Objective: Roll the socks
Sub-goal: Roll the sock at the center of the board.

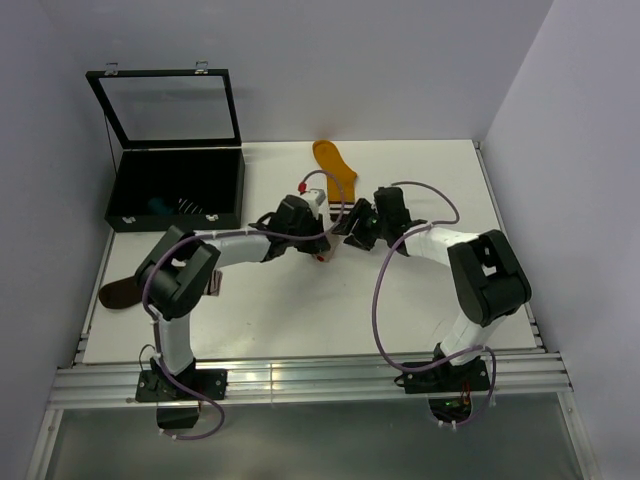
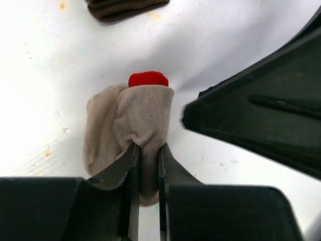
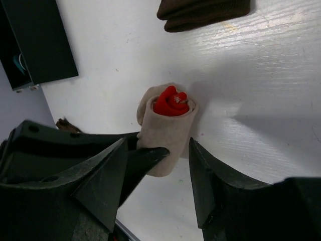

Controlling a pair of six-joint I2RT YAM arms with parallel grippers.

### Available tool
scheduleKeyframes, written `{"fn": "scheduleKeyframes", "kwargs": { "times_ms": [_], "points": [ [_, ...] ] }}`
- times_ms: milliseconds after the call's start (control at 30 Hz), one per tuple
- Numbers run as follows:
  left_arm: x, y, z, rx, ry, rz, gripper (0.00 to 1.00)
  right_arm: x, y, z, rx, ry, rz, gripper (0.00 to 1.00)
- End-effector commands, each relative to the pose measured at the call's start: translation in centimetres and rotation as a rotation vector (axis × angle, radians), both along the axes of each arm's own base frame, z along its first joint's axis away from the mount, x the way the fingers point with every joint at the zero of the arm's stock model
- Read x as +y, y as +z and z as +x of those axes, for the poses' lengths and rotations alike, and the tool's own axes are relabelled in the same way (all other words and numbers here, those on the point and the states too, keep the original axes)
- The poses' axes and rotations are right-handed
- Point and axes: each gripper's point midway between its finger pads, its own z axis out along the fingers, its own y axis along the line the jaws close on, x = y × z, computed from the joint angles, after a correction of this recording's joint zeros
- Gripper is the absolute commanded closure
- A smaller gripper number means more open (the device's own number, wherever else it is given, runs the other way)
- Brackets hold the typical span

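the table (image 1: 300,320) carries a case (image 1: 175,190) at its far left corner, its lid standing up behind it, with socks (image 1: 178,206) lying in it. a flat sock (image 1: 335,170) lies at the far edge near the middle. another sock (image 1: 120,293) lies at the left edge, beside the left arm's elbow. near the middle, the rolled sock (image 2: 143,125) rests on the table between both tools: the left tool (image 2: 149,146) clamps one end and the right tool (image 3: 178,145) is open beside it.

White table (image 1: 300,320); plain pale walls (image 1: 380,70) on three sides; aluminium rail (image 1: 320,378) along near edge; even light.
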Motion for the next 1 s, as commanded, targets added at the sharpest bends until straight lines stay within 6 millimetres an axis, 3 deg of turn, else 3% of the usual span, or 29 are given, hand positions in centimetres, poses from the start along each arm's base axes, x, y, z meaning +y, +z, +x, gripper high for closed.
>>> {"fn": "scheduleKeyframes", "kwargs": {
  "times_ms": [0,167,300,700,967],
  "points": [
    [0.8,-1.7,-2.5,0.25,-0.028,-0.128,0.97,-0.2,1.4,0.7,-0.078,-0.028,0.035,0.41],
    [2.3,-2.4,-2.0,0.391,0.011,-0.231,0.93,0.0,0.7,0.7,-0.08,-0.044,0.055,0.4],
    [2.8,-4.0,-2.0,0.458,0.029,-0.211,0.88,0.8,0.2,0.8,-0.08,-0.041,0.062,0.39],
    [3.1,-5.1,-2.1,0.486,0.042,-0.194,0.85,2.6,-2.2,1.2,-0.036,-0.056,0.009,0.37],
    [2.8,-6.0,-3.0,0.528,0.021,-0.209,0.83,2.7,-3.5,1.5,0.001,-0.097,0.009,0.37]
  ]
}}
